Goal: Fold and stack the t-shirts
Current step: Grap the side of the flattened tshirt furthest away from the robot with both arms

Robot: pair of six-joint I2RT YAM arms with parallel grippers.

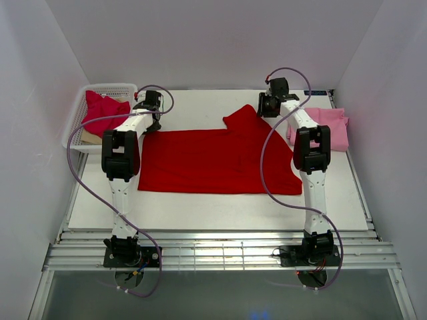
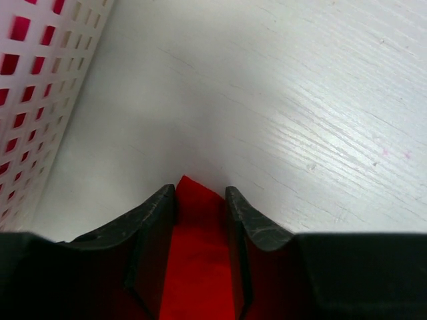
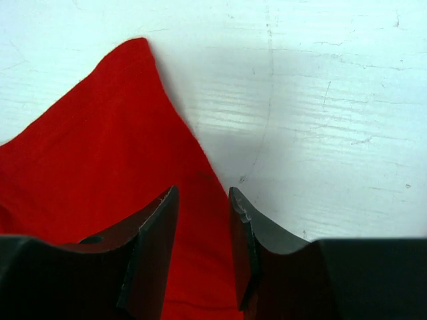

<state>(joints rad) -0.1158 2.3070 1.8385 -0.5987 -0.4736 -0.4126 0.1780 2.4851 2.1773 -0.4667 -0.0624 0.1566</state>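
Note:
A bright red t-shirt (image 1: 213, 160) lies spread flat on the white table. My left gripper (image 1: 151, 119) is low over its far left corner. In the left wrist view the red corner (image 2: 200, 227) fills the narrow gap between the parted jaws of the left gripper (image 2: 201, 193). My right gripper (image 1: 267, 107) is at the shirt's raised far right point. In the right wrist view the jaws of the right gripper (image 3: 203, 195) stand slightly apart over the cloth's edge (image 3: 100, 153). A light pink shirt (image 1: 327, 127) lies folded at the right. A crimson shirt (image 1: 103, 113) sits in the basket.
A white mesh basket (image 1: 127, 87) stands at the far left corner, and its wall shows close beside my left gripper (image 2: 40, 80). The enclosure's white walls surround the table. The table's front edge runs just beyond the arm bases.

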